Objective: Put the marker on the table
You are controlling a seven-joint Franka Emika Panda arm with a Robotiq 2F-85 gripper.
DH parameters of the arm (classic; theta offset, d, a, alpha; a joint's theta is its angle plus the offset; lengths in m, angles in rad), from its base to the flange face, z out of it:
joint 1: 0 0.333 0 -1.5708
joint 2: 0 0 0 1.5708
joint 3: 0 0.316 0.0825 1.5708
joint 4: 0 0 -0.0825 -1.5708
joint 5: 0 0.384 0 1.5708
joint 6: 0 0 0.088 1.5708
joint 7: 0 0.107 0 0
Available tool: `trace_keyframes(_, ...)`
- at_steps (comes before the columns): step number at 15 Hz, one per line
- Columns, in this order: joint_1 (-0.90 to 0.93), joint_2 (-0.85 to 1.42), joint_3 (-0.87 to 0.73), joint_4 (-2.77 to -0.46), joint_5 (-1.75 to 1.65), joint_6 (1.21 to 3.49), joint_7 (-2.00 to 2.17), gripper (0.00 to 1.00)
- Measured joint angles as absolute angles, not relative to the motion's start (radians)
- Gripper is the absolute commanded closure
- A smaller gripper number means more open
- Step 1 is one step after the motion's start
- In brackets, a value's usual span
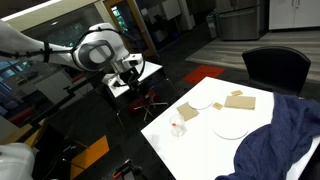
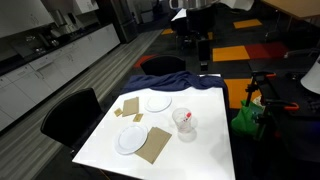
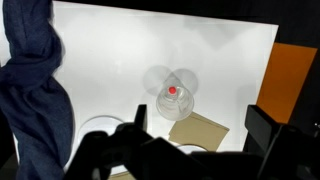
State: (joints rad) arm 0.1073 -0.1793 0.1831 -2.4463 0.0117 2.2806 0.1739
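A small clear cup (image 2: pixel 184 121) stands upright, apart from two white plates. The far plate (image 2: pixel 158 102) lies near the dark blue cloth (image 2: pixel 170 80), and the near plate (image 2: pixel 131 139) lies just beside a tan card (image 2: pixel 155 145). Smaller card pieces (image 2: pixel 128 108) lie beside the far plate. The cloth is bunched along one edge — in the wrist view it fills the left side. A black chair (image 2: pixel 70 115) stands at one corner; orange carpet patches (image 1: pixel 205 72) show beyond.

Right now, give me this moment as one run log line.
gripper: open, empty, above clear cup | marker: inside cup, ungrasped | table: marker not yet on it
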Motion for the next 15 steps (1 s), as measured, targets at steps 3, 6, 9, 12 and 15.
trace_keyframes(3, 0.111, -0.071, 0.187, -2.409, -0.039, 2.325, 0.206, 0.0)
trace_keyframes(6, 0.111, 0.027, 0.183, -2.382, -0.097, 2.357, 0.209, 0.0)
trace_keyframes(9, 0.113, 0.114, 0.171, -2.36, -0.127, 2.406, 0.209, 0.0)
trace_keyframes(12, 0.116, 0.194, 0.156, -2.338, -0.135, 2.456, 0.207, 0.0)
trace_keyframes(15, 0.12, 0.261, 0.141, -2.315, -0.136, 2.494, 0.203, 0.0)
